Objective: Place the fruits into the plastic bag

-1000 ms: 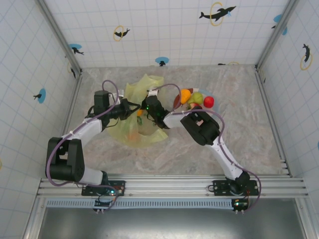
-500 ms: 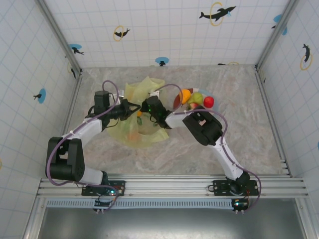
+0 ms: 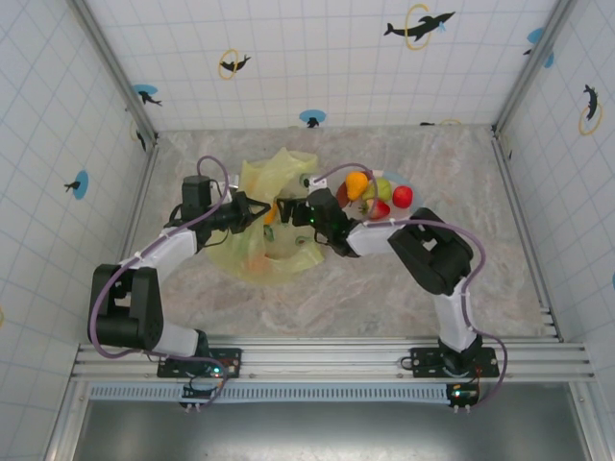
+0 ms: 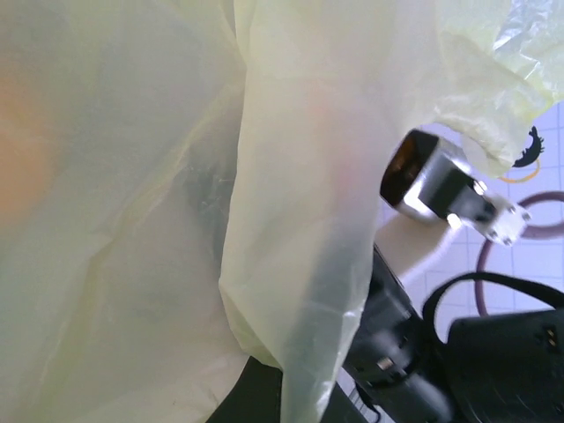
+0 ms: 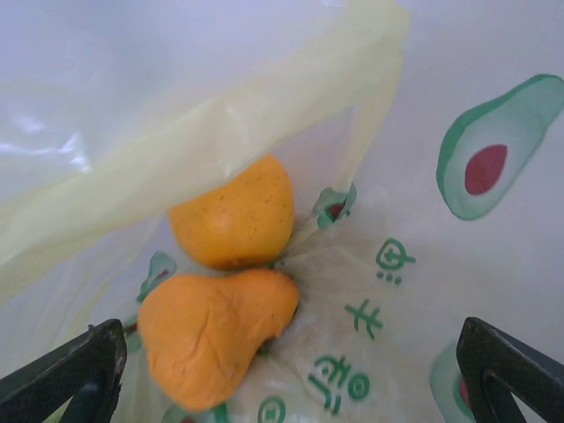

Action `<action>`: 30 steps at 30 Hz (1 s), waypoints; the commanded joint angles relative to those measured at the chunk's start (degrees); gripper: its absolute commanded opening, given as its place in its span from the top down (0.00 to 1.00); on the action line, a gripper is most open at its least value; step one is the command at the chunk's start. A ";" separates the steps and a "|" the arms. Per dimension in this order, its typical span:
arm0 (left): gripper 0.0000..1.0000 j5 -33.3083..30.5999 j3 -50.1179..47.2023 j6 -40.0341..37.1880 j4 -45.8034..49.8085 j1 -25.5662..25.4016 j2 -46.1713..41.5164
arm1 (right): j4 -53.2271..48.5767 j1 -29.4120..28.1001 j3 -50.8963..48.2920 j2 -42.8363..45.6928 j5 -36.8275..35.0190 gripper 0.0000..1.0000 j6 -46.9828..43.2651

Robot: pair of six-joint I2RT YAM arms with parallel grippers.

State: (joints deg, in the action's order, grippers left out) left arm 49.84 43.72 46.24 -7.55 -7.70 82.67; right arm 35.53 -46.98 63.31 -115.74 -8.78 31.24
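Note:
The yellow-green plastic bag [image 3: 252,257] lies left of centre on the table. My left gripper [image 3: 256,209] is shut on its upper edge, and bag film [image 4: 132,220] covers the left wrist view. My right gripper [image 3: 291,211] stands open at the bag's mouth, nothing between its fingers [image 5: 84,370]. In the right wrist view two orange fruits lie inside the bag [image 5: 397,264]: a rounder one [image 5: 233,216] and a pear-shaped one [image 5: 211,335]. More fruits sit on the plate [image 3: 342,200]: an orange one [image 3: 357,182], a green one [image 3: 382,188] and two red ones [image 3: 403,196].
The right arm's forearm [image 3: 370,233] reaches across from the right, passing in front of the plate. Tiled walls [image 3: 96,125] enclose the table on three sides. A metal rail [image 3: 317,357] runs along the near edge.
My right gripper has drawn back to the right toward the bag's mouth and its elbow has swung right. The left gripper has kept its hold on the bag.

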 commanded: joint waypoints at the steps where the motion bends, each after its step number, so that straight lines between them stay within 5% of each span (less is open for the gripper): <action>1: 1.00 -0.69 0.99 -2.01 1.29 0.60 0.38 | -2.90 0.06 -4.20 6.12 2.30 0.03 -5.37; 11: 1.00 -1.54 1.02 -1.46 1.60 0.54 0.80 | -12.58 0.85 -20.83 26.54 -3.58 0.07 -15.00; 17: 1.00 -1.35 0.99 -1.34 1.58 0.52 0.78 | -23.41 5.76 -22.39 34.59 -12.49 0.05 -24.61; 22: 1.00 -1.25 0.94 -1.32 1.84 0.56 1.15 | -35.24 12.56 -15.93 31.07 -14.68 0.03 -27.13; 30: 1.00 -1.14 1.00 -1.30 2.02 0.59 1.65 | -44.83 13.14 -3.41 18.76 -19.06 0.02 -29.83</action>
State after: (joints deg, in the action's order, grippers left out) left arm 48.60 43.72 46.26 -6.39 -7.44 83.70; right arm -3.27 -33.69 55.33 -93.71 -25.26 3.36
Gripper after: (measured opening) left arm 0.042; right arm 0.978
